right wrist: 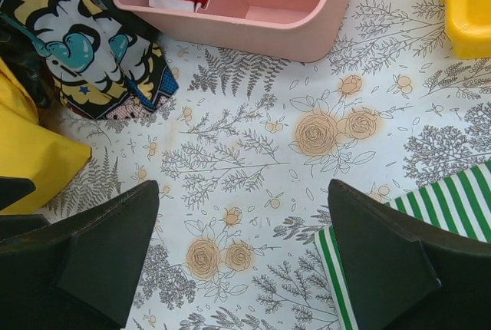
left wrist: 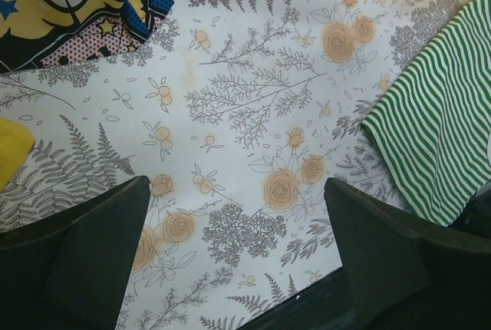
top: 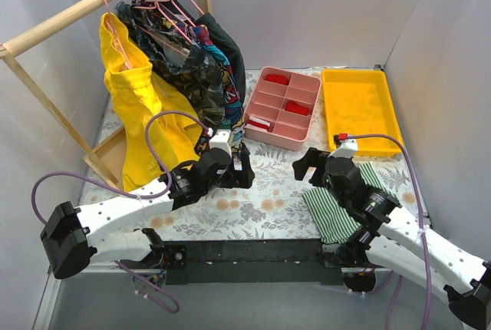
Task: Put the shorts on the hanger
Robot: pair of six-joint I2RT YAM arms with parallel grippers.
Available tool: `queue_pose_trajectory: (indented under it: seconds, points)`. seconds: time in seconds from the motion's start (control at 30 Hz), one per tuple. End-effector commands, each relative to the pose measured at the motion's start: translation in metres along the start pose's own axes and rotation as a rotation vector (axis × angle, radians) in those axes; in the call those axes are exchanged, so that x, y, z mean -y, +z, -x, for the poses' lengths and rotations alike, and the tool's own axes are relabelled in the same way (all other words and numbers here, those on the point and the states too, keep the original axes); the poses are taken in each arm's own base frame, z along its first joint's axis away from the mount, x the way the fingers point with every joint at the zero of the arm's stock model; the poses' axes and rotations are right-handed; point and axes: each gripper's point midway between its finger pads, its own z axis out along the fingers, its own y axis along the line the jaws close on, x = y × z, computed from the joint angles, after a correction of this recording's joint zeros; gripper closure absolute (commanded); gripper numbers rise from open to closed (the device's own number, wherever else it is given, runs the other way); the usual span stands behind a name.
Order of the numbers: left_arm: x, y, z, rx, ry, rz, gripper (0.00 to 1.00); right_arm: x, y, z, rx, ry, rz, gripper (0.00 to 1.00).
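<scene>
Yellow fabric of the shorts (top: 142, 115) hangs from the hanger (top: 113, 34) on the wooden rail (top: 77, 11) at far left, so placement appears complete; left gripper (left wrist: 234, 186) and right gripper (right wrist: 242, 188) hover spread and empty over the floral table (top: 261, 207), with only withdrawal apparently outstanding.

rail (top: 69, 15) far left: shorts (top: 142, 115) on hanger (top: 113, 27), other clothes (top: 196, 61) just right of them | tray (top: 276, 140) mid-table, right of clothes | bin (top: 357, 103) just right of tray | cloth (top: 330, 211) on table (top: 261, 207), before bin
</scene>
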Motion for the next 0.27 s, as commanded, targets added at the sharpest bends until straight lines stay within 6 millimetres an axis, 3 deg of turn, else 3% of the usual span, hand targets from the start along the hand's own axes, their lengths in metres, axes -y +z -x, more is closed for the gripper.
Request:
queue_pose_trajectory:
  seconds: [0.0, 0.23]
  points:
    - [0.0037, -0.0046, 0.0181, 0.102, -0.066, -0.018, 0.02, 0.0011, 0.0022, 0.0085, 0.035, -0.002, -0.019, 0.02]
    - [0.0016, -0.011, 0.0211, 0.136, -0.082, -0.036, 0.02, 0.0002, 0.0039, 0.0087, 0.05, -0.005, -0.007, 0.01]
